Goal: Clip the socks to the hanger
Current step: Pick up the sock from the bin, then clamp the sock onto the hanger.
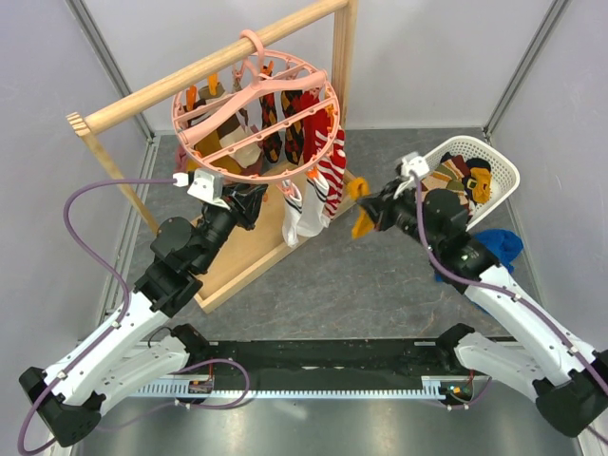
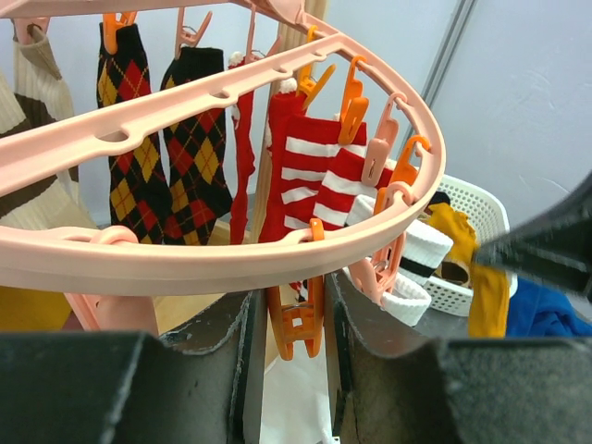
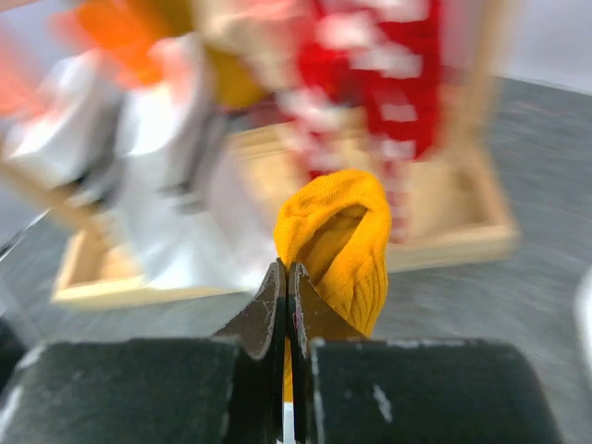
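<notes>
The salmon-pink round hanger [image 1: 255, 103] hangs from the wooden rail, with several socks clipped on: argyle [image 2: 199, 157], red-and-white striped [image 2: 314, 176] and white [image 1: 304, 217]. My left gripper [image 1: 253, 202] is under the hanger's near rim [image 2: 231, 264]. Its fingers close on an orange clip [image 2: 298, 328] that hangs from the ring; in the wrist view the left gripper [image 2: 291, 305] touches the clip on both sides. My right gripper [image 1: 370, 211] is shut on a mustard sock [image 1: 362, 226], held in the air right of the hanger. In its wrist view the right gripper [image 3: 285, 277] pinches the sock's cuff [image 3: 338, 240].
A white perforated basket [image 1: 502, 169] at the right back holds more socks. A blue cloth [image 1: 501, 247] lies beside it. The wooden rail frame [image 1: 190, 81] and its base [image 1: 249, 255] stand behind and under the hanger.
</notes>
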Controlling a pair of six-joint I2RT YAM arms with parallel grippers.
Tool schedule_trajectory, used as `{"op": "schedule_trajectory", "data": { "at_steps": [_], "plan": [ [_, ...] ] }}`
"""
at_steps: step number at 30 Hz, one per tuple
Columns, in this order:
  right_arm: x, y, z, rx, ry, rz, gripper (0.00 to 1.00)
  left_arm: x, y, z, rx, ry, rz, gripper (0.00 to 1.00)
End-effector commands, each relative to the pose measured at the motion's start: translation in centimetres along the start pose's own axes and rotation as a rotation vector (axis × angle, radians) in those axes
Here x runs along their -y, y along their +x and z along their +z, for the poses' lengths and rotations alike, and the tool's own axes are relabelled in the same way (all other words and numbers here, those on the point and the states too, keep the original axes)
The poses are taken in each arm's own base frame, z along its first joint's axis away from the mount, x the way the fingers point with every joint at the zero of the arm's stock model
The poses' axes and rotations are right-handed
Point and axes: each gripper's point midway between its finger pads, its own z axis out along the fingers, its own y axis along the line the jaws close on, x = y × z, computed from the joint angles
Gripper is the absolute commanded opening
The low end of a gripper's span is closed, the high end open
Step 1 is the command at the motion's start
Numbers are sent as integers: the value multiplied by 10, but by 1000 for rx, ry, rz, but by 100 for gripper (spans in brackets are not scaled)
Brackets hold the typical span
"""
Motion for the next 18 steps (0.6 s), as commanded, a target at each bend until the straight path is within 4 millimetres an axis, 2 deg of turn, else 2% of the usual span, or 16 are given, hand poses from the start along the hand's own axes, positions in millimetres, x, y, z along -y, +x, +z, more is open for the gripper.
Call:
{"op": "schedule_trajectory", "data": {
  "at_steps": [1, 3, 4, 5, 6, 7, 8, 9, 11, 14, 18],
  "plan": [
    [-77, -11, -3, 98, -209, -92, 0, 7, 2, -3, -18, 35, -43, 2],
    [-102, -5, 0, 94, -252, -127, 0, 10, 1, -3, -20, 47, -52, 2],
    [-131, 2, -5, 85, -327, -147, 0, 11, 0, -4, -18, 50, -60, 2],
    [-135, 7, 1, 82, -304, -179, 0, 11, 0, -4, -17, 52, -62, 2],
    [-148, 2, 0, 105, -326, -188, 0, 12, -1, -4, -16, 55, -65, 2],
    [-167, 6, -4, 106, -371, -201, 0, 12, 0, -4, -17, 55, -66, 2],
    [-174, 12, 1, 100, -374, -215, 0, 11, -2, -5, -14, 54, -67, 2],
    [-184, 5, 1, 129, -394, -209, 0, 11, -1, -5, -15, 54, -67, 2],
    [-206, 7, 1, 144, -450, -215, 0, 11, 0, -4, -17, 54, -65, 2],
    [-223, 8, 5, 158, -482, -225, 0, 11, -2, -5, -14, 54, -65, 2],
    [-217, 16, 20, 181, -414, -235, 0, 15, -1, -5, -16, 75, -78, 2]
  ]
}}
